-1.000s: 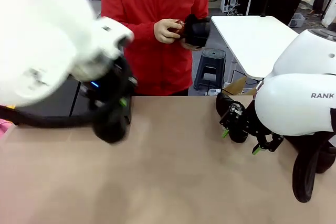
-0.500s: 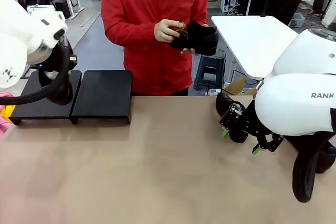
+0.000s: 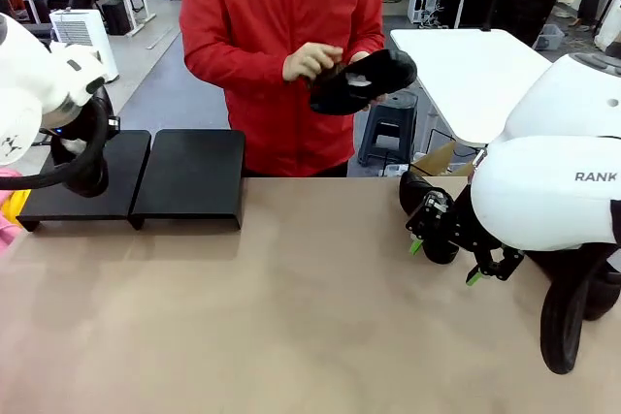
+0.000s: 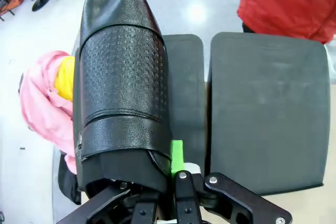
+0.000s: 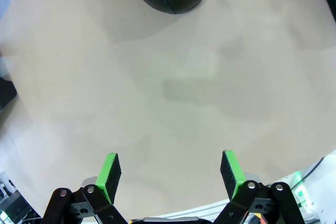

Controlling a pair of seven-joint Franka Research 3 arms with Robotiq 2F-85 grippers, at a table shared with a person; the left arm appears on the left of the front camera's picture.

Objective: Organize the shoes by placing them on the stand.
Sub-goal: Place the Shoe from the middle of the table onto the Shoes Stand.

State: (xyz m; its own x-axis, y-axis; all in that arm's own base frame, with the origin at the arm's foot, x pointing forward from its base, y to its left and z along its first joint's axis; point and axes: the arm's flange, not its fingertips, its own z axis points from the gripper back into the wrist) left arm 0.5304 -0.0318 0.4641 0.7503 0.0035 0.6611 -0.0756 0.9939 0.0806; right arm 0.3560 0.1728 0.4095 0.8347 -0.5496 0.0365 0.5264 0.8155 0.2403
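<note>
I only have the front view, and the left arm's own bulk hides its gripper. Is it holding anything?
Observer: Yes, the left gripper is shut on a black shoe, gripped at one end.
Operator: Over what?
Observer: The left wrist view looks past the shoe onto the stand; it overlaps one section. Contact, I cannot tell.
Operator: And the other arm?
Observer: The right gripper is open, nothing between its green pads, bare table below.
</note>
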